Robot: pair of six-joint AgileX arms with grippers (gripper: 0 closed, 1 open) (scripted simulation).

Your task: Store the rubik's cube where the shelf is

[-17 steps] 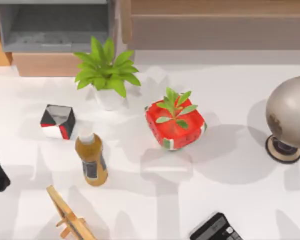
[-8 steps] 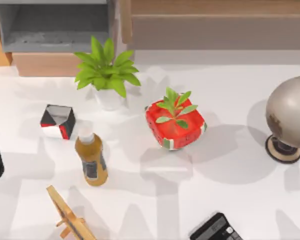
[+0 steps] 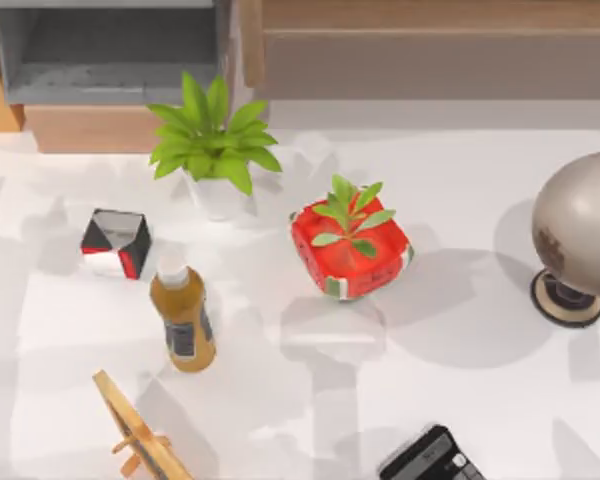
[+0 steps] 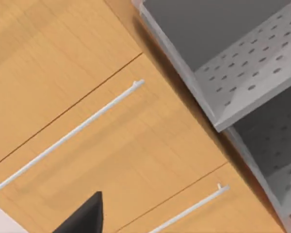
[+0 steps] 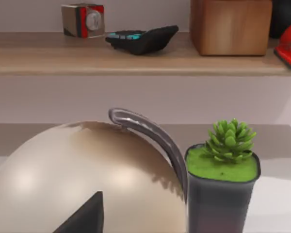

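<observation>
The shelf (image 3: 430,55) runs along the table's far right side, a long light-wood unit with a tan top board and a grey-brown front panel. In the right wrist view the shelf (image 5: 136,60) carries a small grey and red block (image 5: 82,19), a dark calculator (image 5: 143,39) and a wooden box (image 5: 230,26). The rubik's cube is out of view. A dark part of my left gripper (image 4: 85,218) faces a wooden drawer front (image 4: 111,145). A dark part of my right gripper (image 5: 85,218) sits close in front of the globe (image 5: 82,179).
On the table stand a leafy plant in a white pot (image 3: 215,150), a red strawberry planter (image 3: 350,245), a black, white and red faceted box (image 3: 115,243), a brown bottle (image 3: 183,320), a wooden easel (image 3: 135,435), a calculator (image 3: 430,458) and the globe (image 3: 580,230). A grey compartment (image 3: 105,50) is far left.
The dark shape of my left arm at the top view's left edge has slid out of that view. The objects on the table have stayed put.
</observation>
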